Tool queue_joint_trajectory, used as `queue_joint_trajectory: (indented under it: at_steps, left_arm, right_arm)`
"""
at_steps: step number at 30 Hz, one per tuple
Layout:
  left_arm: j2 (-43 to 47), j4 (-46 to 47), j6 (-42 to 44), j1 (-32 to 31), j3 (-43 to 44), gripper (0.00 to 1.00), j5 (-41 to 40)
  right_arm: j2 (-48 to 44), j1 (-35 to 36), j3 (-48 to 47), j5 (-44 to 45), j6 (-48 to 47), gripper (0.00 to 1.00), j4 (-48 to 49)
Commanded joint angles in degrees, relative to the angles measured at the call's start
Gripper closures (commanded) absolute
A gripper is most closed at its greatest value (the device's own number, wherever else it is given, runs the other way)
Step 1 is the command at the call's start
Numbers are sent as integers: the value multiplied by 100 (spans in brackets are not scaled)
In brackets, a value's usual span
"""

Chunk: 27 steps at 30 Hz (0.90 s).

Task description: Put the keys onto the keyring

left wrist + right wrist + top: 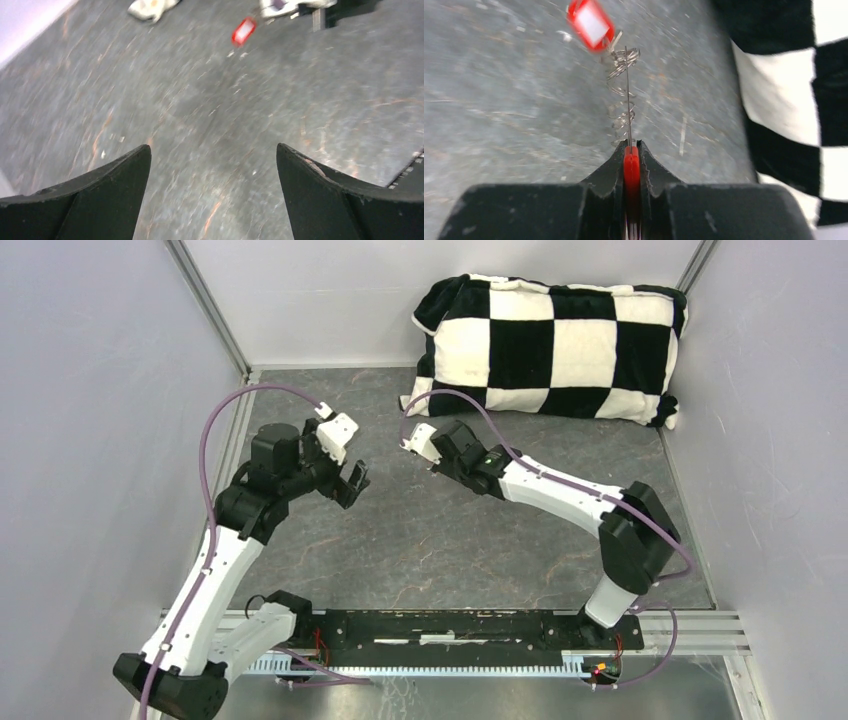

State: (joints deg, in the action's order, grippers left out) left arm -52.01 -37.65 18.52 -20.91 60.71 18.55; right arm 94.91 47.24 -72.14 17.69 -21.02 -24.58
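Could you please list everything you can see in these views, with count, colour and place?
rings: short chain, silver, running from the right claw to the tag.
tag: one, red with a white face, at the chain's far end; blurred.
red piece: one, red, edge-on in the right claw.
pillow: one, black-and-white check, table's far right.
table: one, dark grey.
walls: pale grey, on three sides.
cables: two, purple, along the arms.
left arm, right arm: white and black, bases at the near edge.
left claw: one, black, open, empty, over the table.
right claw: one, black, shut on the red piece.
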Motion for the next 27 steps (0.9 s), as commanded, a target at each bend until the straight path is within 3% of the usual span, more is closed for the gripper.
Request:
queue_joint_trajectory:
  at_steps: [1,7,13,16,18,23,27]
  left_arm:
    - [-4,174,-311,633,-358,0,-964]
    - [-698,361,-84,1609,-569,0,-862]
    - [-1176,738,-91,2038,-625,0,-691]
    - [-1351,911,-245,2211,-683,0,-528]
    - [-1382,1024,-276,2265,-776,0,-496]
    - [-1297,1395,-381,2273,-1131,0,-416]
    - [-1296,1681,-487,2286,-1331,0,-271]
  right_arm:
    - [421,68,-232,1732,-508,89,283]
    - [1186,471,183,2617,-889,89,781]
    - [1630,948,328,2506,-587,72,869]
    - [1624,1043,348,2224,-288,45,848]
    - [1516,1047,337,2000,-110,2,745]
    - [580,1013,333,1007,403,2,548]
    - [-883,625,763,-642,1130,2,975]
